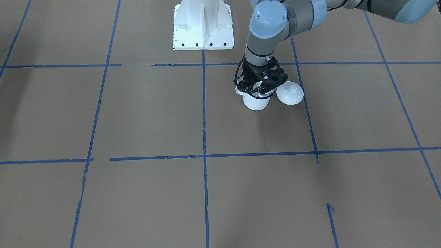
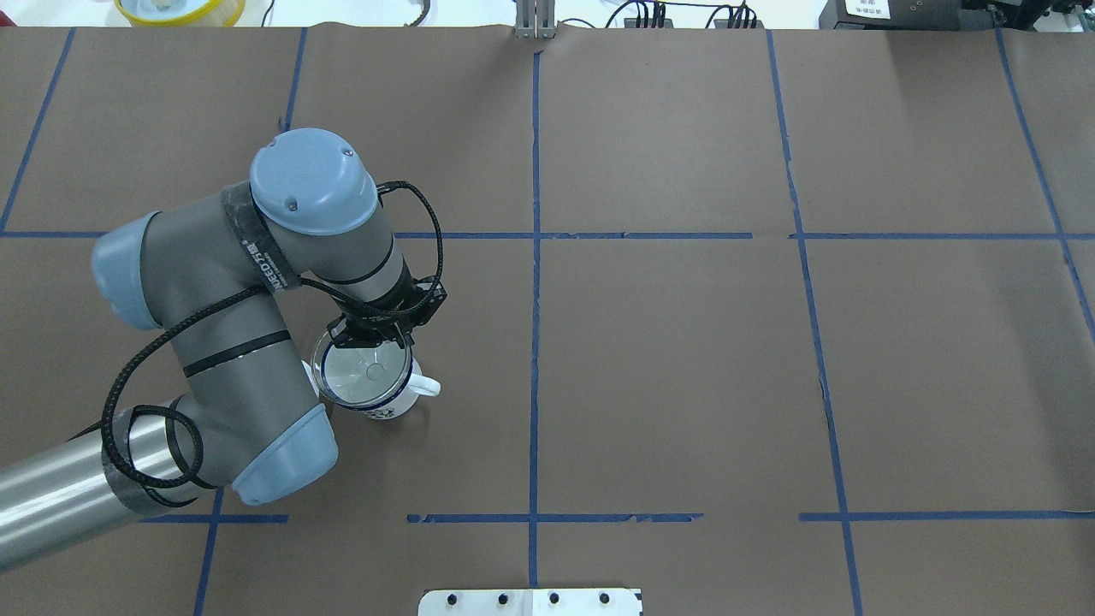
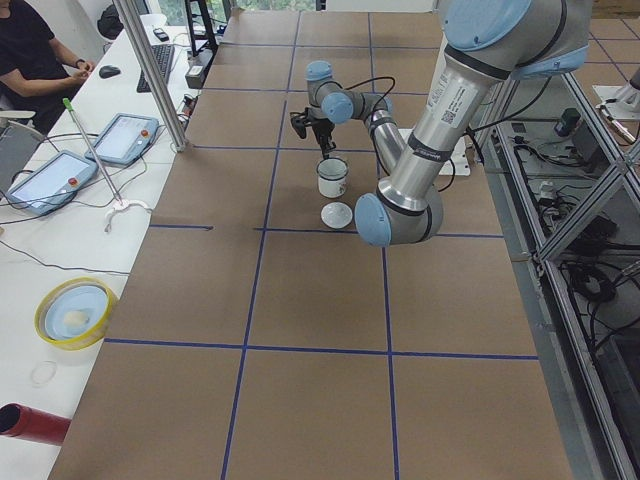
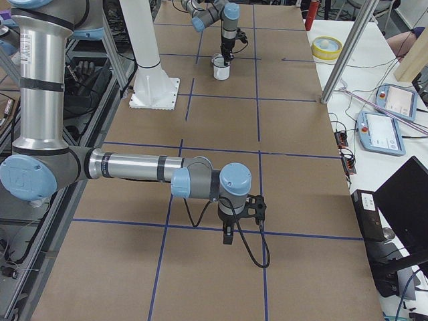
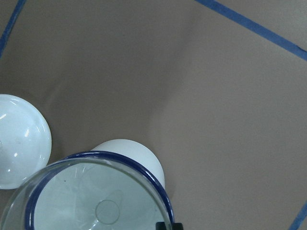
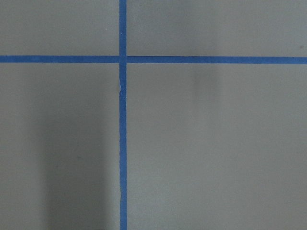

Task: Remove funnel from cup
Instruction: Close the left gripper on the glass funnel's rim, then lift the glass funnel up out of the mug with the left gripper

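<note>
Funnel [image 2: 364, 376]: clear, seated in the enamel cup [image 1: 256, 102], mouth above the blue rim.
Handling: probably light, stiff and slick; take the lip on the cup's side away from the robot.
Left jaws: at that rim; gripping the funnel.
Right jaws: well apart from the cup; open.
Room: domed lid [image 1: 290, 93] just beside the cup; open counter [image 2: 684, 368] on its handle side.

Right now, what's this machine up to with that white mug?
The robot's left gripper is down at the rim of a white cup with a clear funnel sitting in its mouth. It has gripped the funnel. A white lid lies beside the cup. The right gripper hangs over the table, far from all this.
</note>
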